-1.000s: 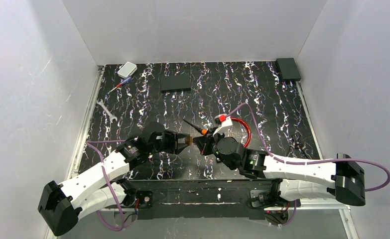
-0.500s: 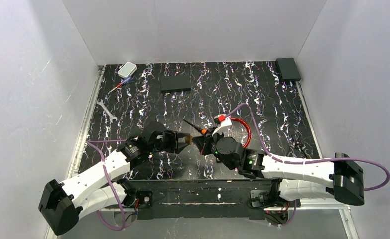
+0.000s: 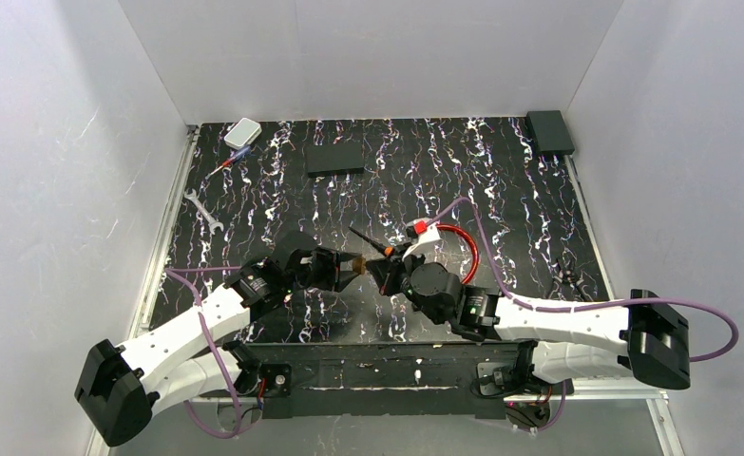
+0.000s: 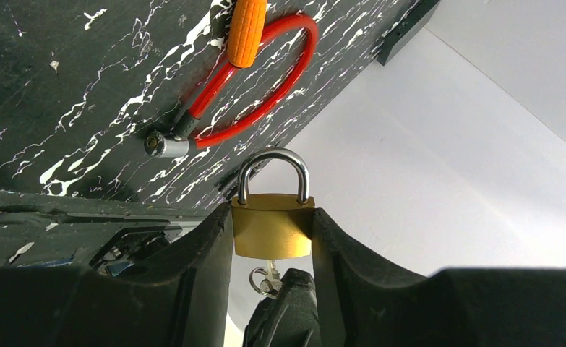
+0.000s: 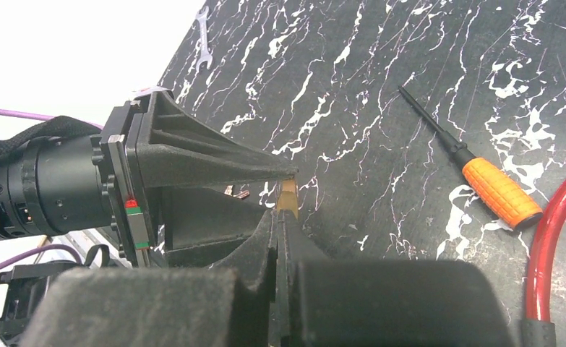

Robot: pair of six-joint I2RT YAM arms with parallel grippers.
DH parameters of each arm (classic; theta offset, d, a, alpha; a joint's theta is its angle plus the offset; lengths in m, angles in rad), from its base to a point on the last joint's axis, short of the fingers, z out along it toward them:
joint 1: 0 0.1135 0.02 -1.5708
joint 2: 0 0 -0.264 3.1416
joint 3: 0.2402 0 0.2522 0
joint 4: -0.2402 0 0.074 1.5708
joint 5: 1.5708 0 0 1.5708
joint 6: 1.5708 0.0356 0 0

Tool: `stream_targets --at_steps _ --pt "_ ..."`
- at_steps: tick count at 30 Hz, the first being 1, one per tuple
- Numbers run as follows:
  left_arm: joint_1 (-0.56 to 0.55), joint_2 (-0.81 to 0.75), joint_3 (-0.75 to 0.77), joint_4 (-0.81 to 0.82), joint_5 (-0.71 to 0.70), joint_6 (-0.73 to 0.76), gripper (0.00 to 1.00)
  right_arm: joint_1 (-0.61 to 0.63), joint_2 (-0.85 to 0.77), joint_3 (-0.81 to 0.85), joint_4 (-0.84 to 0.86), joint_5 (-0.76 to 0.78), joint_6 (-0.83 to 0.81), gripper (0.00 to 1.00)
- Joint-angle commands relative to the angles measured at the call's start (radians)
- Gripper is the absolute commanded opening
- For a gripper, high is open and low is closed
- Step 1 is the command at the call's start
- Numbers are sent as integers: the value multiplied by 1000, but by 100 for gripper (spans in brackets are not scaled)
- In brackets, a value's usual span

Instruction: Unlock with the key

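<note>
Left end effector (image 4: pixel 271 220), half open, is clamping the brass padlock (image 4: pixel 272 238) near the tabletop's (image 3: pixel 501 190) 6 o'clock edge. Right end effector (image 5: pixel 283 217), fully closed, is sitting at the small silver key (image 4: pixel 267 277) in the padlock's underside. Turning seems to be starting, calling for a firm twist.

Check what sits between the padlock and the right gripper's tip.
Left wrist view: a small silver key with its ring, under the padlock, at the right gripper tip.

Bright even light, soft shadows, wall (image 5: pixel 63 43) blown white, left gripper (image 4: pixel 271 217) foreground blurred
</note>
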Motion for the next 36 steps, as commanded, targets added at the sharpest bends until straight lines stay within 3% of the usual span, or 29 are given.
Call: stream_targets --at_steps 1,15,27,36 --pt "-3 -6 6 72 27 -25 0 4 -8 -41 136 -1 -25 1" --pt "-3 14 14 134 50 -24 0 4 -19 -114 212 16 -46 1" --pt "-3 54 28 165 77 22 0 4 22 -28 157 28 -81 1" --pt "-3 61 48 135 59 56 0 3 47 33 66 73 -15 1"
